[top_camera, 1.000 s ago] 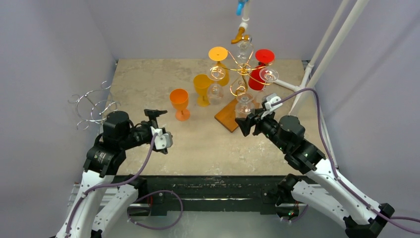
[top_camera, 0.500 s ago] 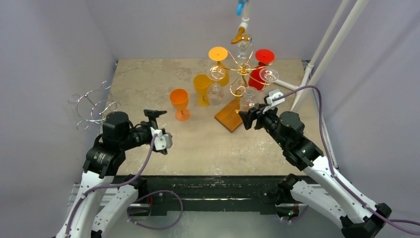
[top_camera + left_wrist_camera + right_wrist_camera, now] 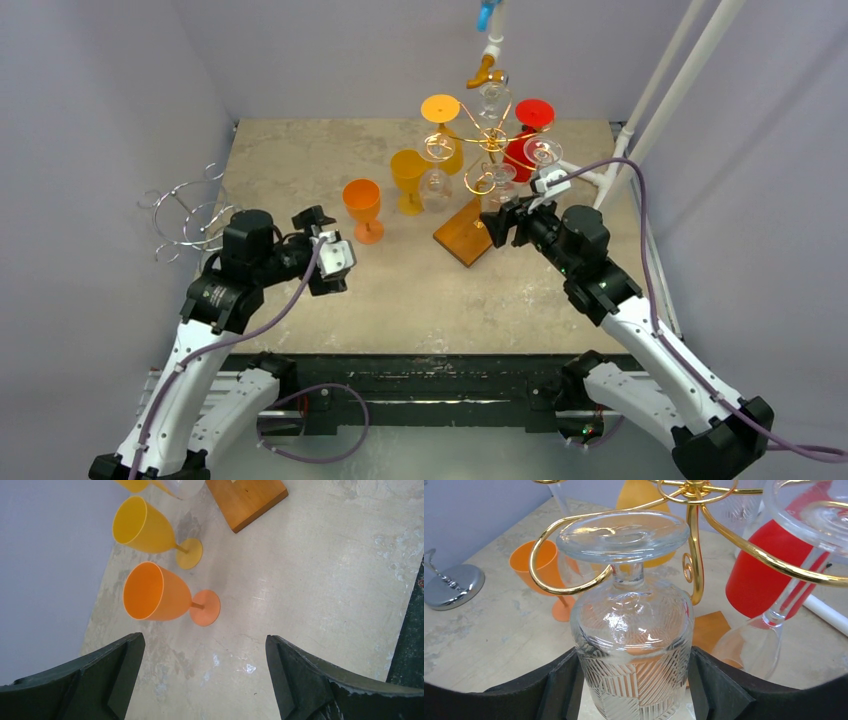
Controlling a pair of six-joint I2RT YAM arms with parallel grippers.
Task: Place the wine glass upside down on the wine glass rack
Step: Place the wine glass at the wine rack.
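Right gripper [image 3: 634, 682] fingers clamped on the bowl of the inverted clear wine glass [image 3: 634, 625]. Its stem stands just outside a loop of the gold wine glass rack [image 3: 696, 555], foot above the loop. Left gripper [image 3: 204, 645] fingers wide apart, holding nothing, near the orange goblet [image 3: 160, 592].

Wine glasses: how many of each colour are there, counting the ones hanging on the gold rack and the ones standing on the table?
clear wine glasses: 4
yellow wine glasses: 2
orange wine glass: 1
red wine glass: 1
Total: 8
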